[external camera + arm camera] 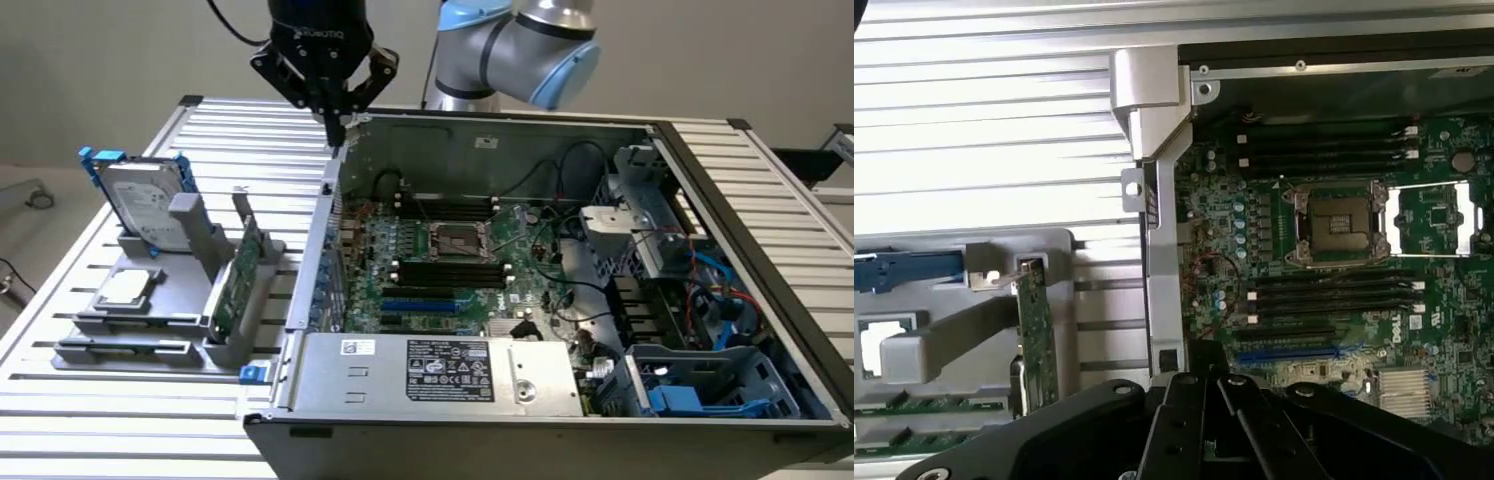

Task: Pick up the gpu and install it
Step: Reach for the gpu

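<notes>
While pincer (pixel 340 117) hangs closed, gpu (pixel 240 276) on edge, lengthwise approx along case (pixel 319 240)

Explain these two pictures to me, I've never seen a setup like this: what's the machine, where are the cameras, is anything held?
The machine is a robot arm ending in a black pincer. One picture comes from a camera standing off the arm; the other from a camera on its wrist, looking down past the pincer. On the slatted table lies an open computer case with its motherboard exposed. Beside it, a grey holder carries a hard drive, a small silver chip and the gpu, a green card standing on edge. The pincer is shut and holds nothing; it hangs over the case's edge on the holder's side, the gpu not yet picked up.
</notes>
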Motion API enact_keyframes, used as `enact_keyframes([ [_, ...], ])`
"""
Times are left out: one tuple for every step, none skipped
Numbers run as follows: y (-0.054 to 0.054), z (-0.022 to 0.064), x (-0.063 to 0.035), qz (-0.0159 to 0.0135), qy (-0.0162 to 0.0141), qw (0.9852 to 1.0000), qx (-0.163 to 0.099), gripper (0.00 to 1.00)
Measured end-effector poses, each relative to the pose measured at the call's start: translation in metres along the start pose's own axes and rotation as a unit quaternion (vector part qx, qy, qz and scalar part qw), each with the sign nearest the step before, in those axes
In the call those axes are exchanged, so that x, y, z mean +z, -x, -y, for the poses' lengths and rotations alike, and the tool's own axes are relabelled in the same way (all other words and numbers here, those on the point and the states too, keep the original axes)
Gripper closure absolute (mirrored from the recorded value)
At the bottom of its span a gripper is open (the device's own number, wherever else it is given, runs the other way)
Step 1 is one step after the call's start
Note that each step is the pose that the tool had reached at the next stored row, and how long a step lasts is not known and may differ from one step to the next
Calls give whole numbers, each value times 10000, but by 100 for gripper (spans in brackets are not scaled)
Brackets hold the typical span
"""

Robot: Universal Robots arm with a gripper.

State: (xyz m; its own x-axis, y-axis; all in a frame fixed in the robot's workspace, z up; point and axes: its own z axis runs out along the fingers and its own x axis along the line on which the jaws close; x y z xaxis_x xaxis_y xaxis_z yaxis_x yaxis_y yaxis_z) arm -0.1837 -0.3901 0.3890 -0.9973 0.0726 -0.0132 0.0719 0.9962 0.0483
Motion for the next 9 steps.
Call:
enact_keyframes([
  [-45,-2,5,-2,0,10000,-1,89],
  [-91,-5,10,-4,0,10000,0,89],
  [-140,-8,15,-6,-1,10000,0,89],
  [-186,-11,22,-7,0,10000,0,89],
  [-231,-13,27,-9,-1,10000,0,89],
  [-276,-16,33,-11,-1,10000,0,89],
  [-320,-19,40,-12,-1,10000,1,89],
  [-367,-21,46,-14,-1,10000,0,89],
  [-415,-24,53,-15,-1,10000,0,89],
])
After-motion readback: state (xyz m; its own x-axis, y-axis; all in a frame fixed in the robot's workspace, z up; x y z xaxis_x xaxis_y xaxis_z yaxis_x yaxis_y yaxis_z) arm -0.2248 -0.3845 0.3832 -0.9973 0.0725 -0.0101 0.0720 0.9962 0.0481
